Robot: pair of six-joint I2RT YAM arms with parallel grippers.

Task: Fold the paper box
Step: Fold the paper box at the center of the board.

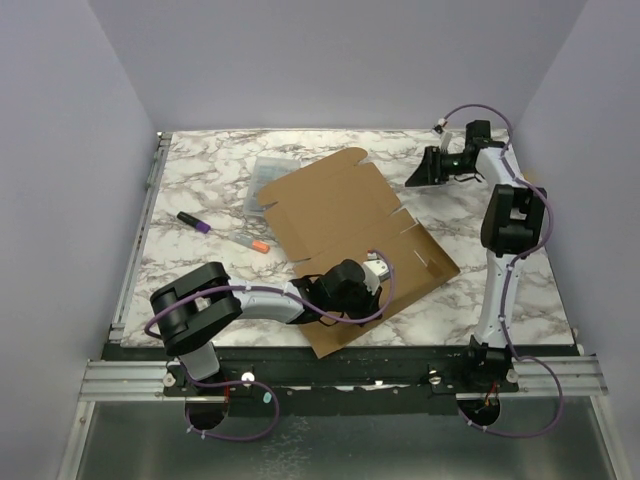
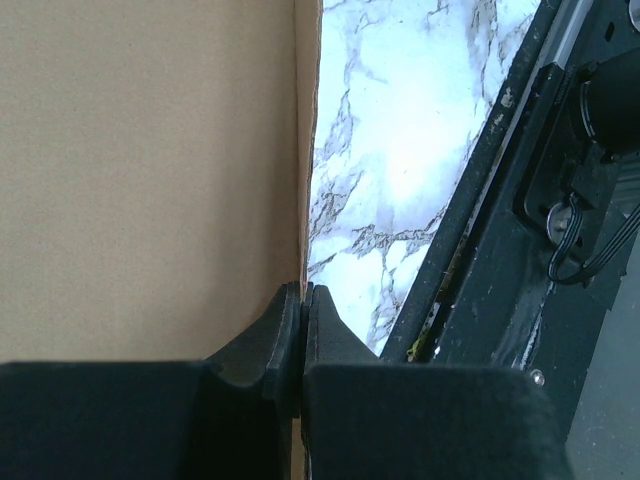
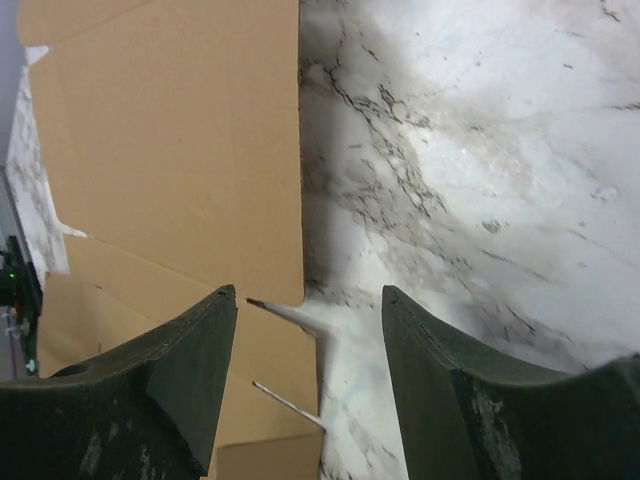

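Observation:
The paper box [image 1: 340,215] is a flat brown cardboard sheet with flaps and slits, lying in the middle of the marble table [image 1: 530,290]. My left gripper [image 1: 365,280] rests over its near right part. In the left wrist view the gripper [image 2: 303,292] is shut on a thin edge of the paper box [image 2: 150,170], which runs up from between the fingers. My right gripper [image 1: 418,175] hovers at the far right, apart from the sheet. In the right wrist view it [image 3: 310,295] is open with nothing between its fingers, above the slitted edge of the paper box [image 3: 170,130].
A small clear plastic case [image 1: 268,175] lies at the sheet's far left corner. A purple marker [image 1: 193,221] and an orange-tipped marker [image 1: 250,243] lie left of the sheet. The black rail [image 2: 520,200] of the table's near edge is close to my left gripper.

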